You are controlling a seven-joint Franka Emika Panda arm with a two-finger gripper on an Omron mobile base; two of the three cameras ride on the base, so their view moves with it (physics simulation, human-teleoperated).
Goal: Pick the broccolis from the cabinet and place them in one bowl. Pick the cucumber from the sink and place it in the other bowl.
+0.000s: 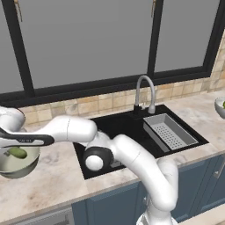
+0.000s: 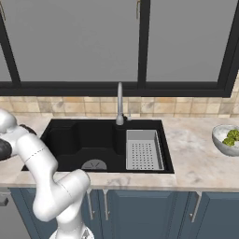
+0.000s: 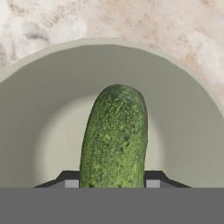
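Two bowls sit on your counter [image 1: 57, 184] in the left base view: the olive bowl [image 1: 17, 165] at 9 o'clock of the sink [image 1: 132, 132], below the cucumber [image 1: 17, 152] in the arm's hand, and the pale bowl [image 1: 220, 107] at 3 o'clock, at the frame's edge. In your right base view, the pale bowl [image 2: 227, 140] holds the broccolis [image 2: 230, 137], well apart from the sink [image 2: 100, 144] with its grey tray [image 2: 142, 149] and tap [image 2: 120, 105]. From the hand view you see the gripper [image 3: 112, 183] pinching the cucumber [image 3: 113, 135] between its fingertips [image 3: 68, 181], its free end pointing to 12 o'clock above the olive bowl's [image 3: 183, 118] pale inside.
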